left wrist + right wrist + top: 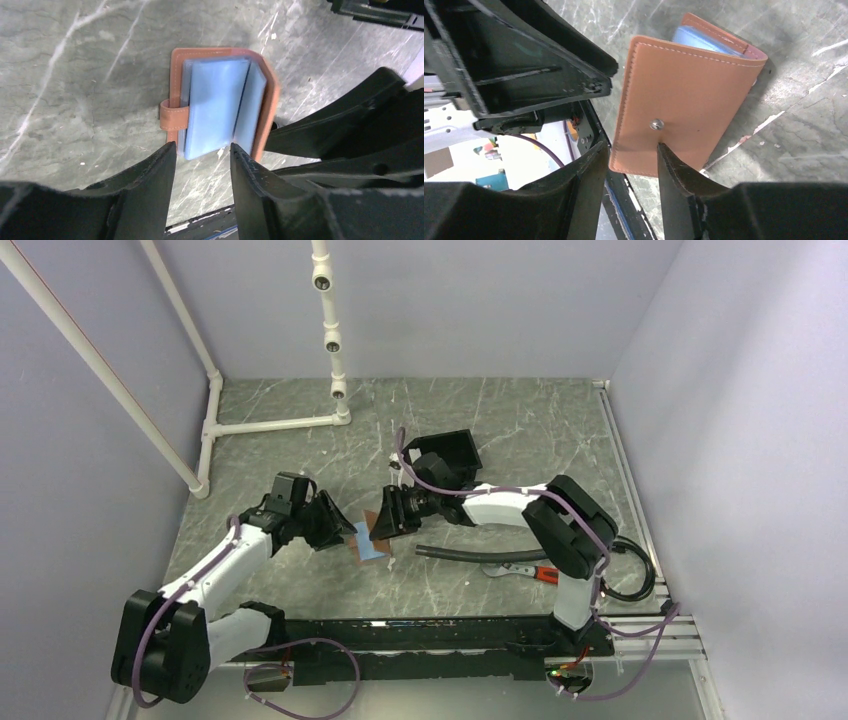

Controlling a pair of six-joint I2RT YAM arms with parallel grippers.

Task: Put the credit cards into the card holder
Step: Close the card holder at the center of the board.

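Holder (pixel 174 75) lies half open on the table (pixel 75 100) between the arms, with blue cards (pixel 215 105) inside. Right gripper (pixel 631 152), fingers spread, looks like it's propping the cover up. Left gripper (pixel 202 155) hovers spread too, pinching nothing.

Card holder (pixel 684 100) corner behind right claw (pixel 630 150)
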